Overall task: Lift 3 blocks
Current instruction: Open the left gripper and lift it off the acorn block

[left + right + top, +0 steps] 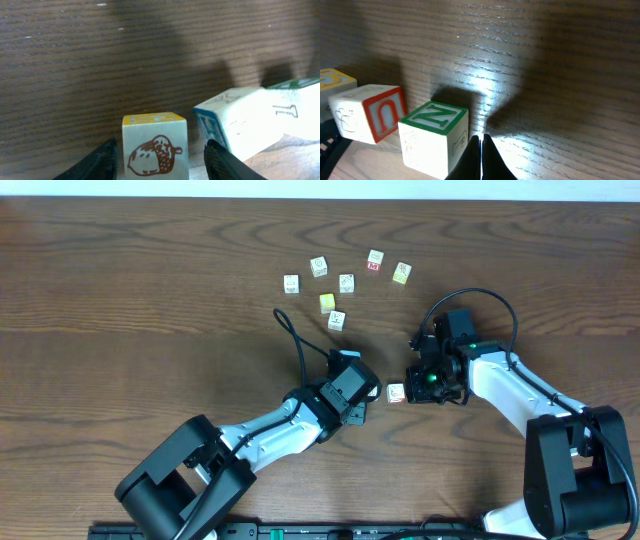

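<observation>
Blocks for the lift are sitting in a short row on the wooden table (120,300), apparently gathered so that the two arms can press on them from both ends and raise all three together. At one end, the acorn block (155,147) is standing upright between the fingers of the left gripper (161,145), which are spread apart with a sliver of clearance on each side, gripping nothing. Just beside the acorn block, the red U block (375,117) is leaning at a slight tilt. On the U block's far side from the acorn block, the green N block (435,137) is sitting square.

The right gripper (481,150) is facing the acorn block from the row's opposite end, its fingers pressed together on nothing, tips low over the wood just beside the N block. Whether they are touching it cannot be told. That closed pose is probably serving as a pusher or stop.

Both arms are reaching in low from the table's near edge, wrists angled toward each other. Spare blocks (346,282) are lying well apart from the acorn block.
</observation>
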